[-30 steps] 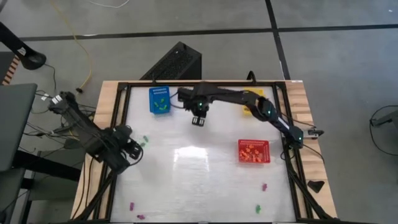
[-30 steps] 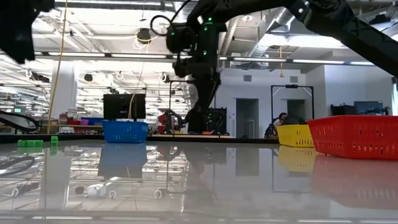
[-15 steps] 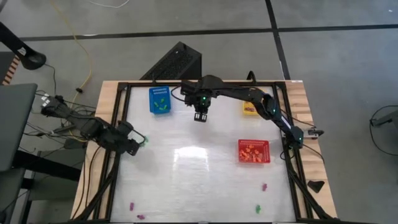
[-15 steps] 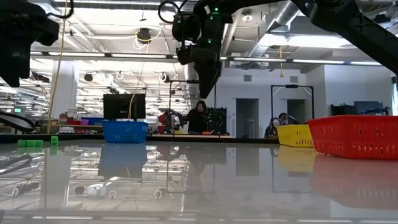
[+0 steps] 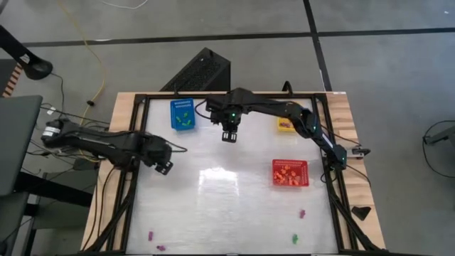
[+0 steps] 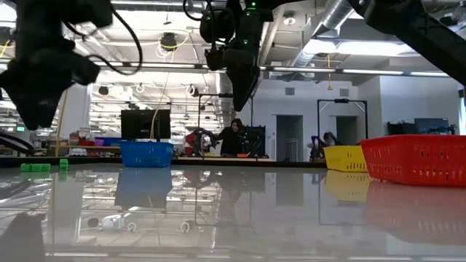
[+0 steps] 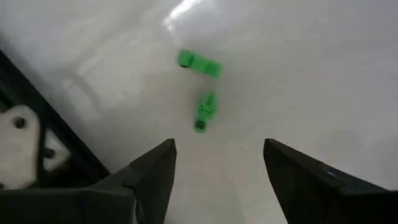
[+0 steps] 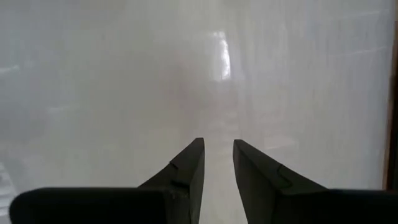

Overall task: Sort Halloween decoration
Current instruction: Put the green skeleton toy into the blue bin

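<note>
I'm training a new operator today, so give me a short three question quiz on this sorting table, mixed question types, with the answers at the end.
1. True or false: the left hand is holding a green piece.
2. Which basket holds the orange pieces? A blue, B yellow, C red.
3. Fill in: the right hand hangs next to the ___ basket.

Key:
1. False. The left hand's fingers are apart, with two green pieces lying on the table ahead of them.
2. C. The orange pieces sit in the red basket.
3. Blue. The blue basket is just beside it.
</note>
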Robot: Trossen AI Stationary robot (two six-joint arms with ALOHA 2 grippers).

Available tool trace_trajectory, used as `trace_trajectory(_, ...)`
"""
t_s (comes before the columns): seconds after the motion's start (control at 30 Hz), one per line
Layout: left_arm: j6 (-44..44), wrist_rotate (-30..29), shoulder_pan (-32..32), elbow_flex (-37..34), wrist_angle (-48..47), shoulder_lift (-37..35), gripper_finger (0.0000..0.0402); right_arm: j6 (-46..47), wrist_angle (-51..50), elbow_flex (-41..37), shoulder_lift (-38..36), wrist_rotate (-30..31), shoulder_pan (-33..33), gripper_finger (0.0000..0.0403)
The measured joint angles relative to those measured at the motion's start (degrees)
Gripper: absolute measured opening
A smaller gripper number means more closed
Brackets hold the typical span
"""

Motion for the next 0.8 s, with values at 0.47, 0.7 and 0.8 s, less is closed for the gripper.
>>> trace_trajectory(0.47, 10.64, 12.74, 9.22, -6.37, 6.07, 5.58, 0.0233, -0.05, -0.72, 0.0, 0.0, 0.0, 1.75, 0.0118)
trace_trajectory(0.7, 9.98, 10.59, 9.21, -9.11, 8.13, 5.67, 0.0233, -0.15, -0.99, 0.0, 0.0, 0.0, 1.66, 0.0118)
trace_trajectory(0.8, 9.86, 7.56, 9.21, -9.01, 9.0, 5.67, 0.0233, -0.39, -0.9, 0.0, 0.02, 0.0, 1.65, 0.0118)
